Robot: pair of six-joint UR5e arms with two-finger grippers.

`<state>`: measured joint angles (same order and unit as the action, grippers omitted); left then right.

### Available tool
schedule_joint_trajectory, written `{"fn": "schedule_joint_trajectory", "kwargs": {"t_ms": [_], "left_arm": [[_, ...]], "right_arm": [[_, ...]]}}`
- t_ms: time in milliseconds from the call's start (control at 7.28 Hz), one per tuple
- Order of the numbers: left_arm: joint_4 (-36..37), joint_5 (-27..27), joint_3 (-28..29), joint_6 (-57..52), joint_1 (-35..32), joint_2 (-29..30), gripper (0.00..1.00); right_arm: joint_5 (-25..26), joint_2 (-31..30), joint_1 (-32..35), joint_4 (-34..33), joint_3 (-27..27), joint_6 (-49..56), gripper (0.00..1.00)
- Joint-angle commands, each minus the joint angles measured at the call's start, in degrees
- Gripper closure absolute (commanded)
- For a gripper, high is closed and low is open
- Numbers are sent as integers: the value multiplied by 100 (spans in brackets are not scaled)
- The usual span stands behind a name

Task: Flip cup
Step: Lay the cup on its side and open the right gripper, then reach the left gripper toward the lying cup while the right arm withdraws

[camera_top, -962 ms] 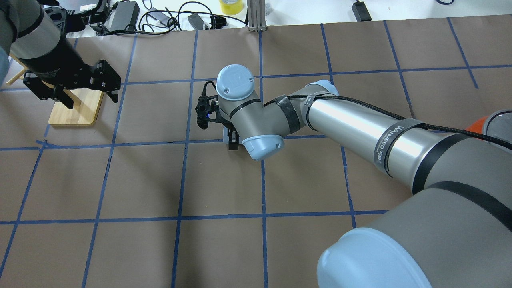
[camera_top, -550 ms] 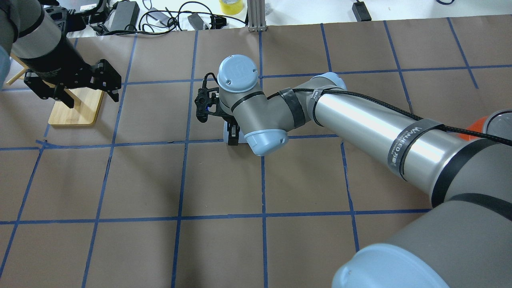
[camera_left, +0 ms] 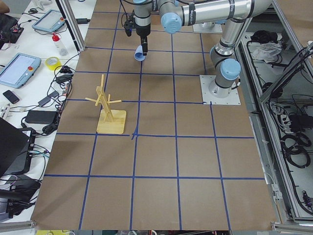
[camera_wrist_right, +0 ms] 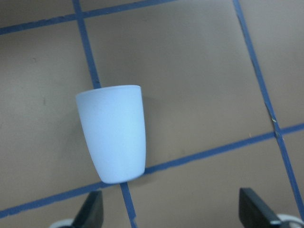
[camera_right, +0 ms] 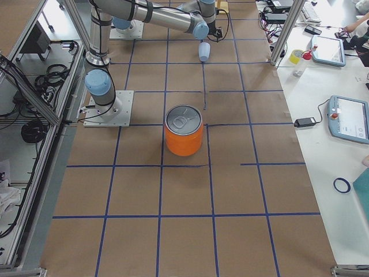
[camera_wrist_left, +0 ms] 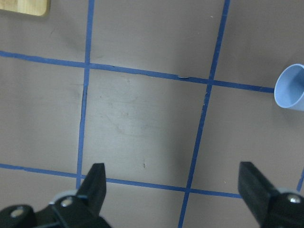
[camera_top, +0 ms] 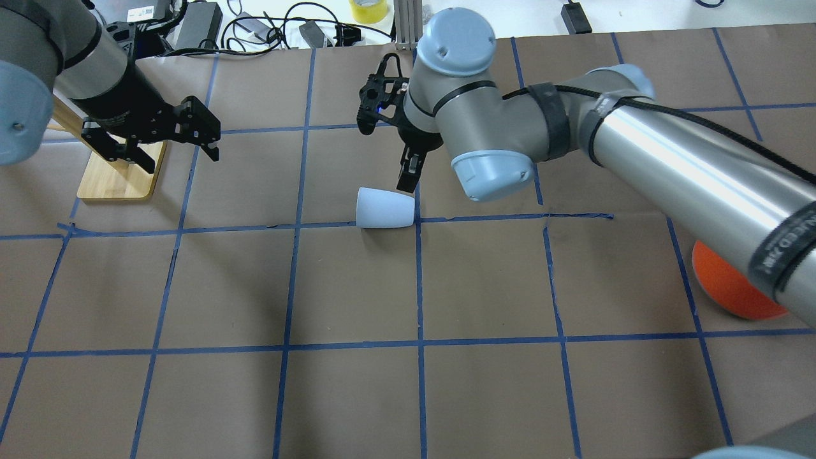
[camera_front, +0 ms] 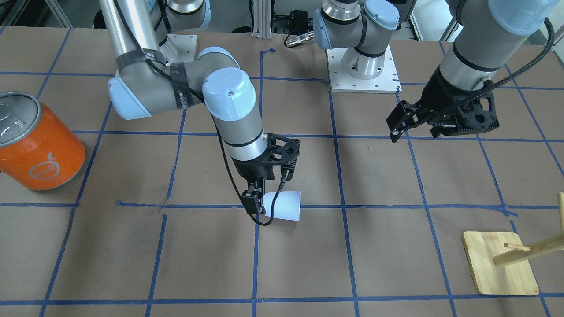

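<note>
1. The cup [camera_top: 384, 208] lies on its side on the table [camera_top: 357, 395], across a line of blue tape, with its open mouth facing the robot's left. It stands neither on its base nor on its rim, so the flip appears unfinished.
2. The right pincer [camera_wrist_right: 171, 209] has risen well above the cup, its fingers spread and holding nothing.
3. The left pincer [camera_wrist_left: 173, 180] is also spread and empty, well apart from the cup and near the wooden stand [camera_top: 118, 178].
4. Judging by this, what is left is to close on the cup, turn it and set it down standing. Which end should face up cannot be told.
</note>
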<state>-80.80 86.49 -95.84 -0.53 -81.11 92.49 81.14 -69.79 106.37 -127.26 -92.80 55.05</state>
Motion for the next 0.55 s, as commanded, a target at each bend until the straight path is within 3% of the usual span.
{"fn": "schedule_joint_trajectory", "kwargs": {"t_ms": [0, 137, 412], "left_arm": [[1104, -882, -451, 61, -150, 365, 0], [1485, -1132, -627, 61, -194, 549, 0], [1751, -1572, -734, 105, -422, 892, 0]], "right_arm": [[-19, -778, -773, 709, -10, -1348, 0], [7, -1138, -854, 1260, -10, -1609, 0], [122, -1902, -960, 2141, -2, -3577, 0]]}}
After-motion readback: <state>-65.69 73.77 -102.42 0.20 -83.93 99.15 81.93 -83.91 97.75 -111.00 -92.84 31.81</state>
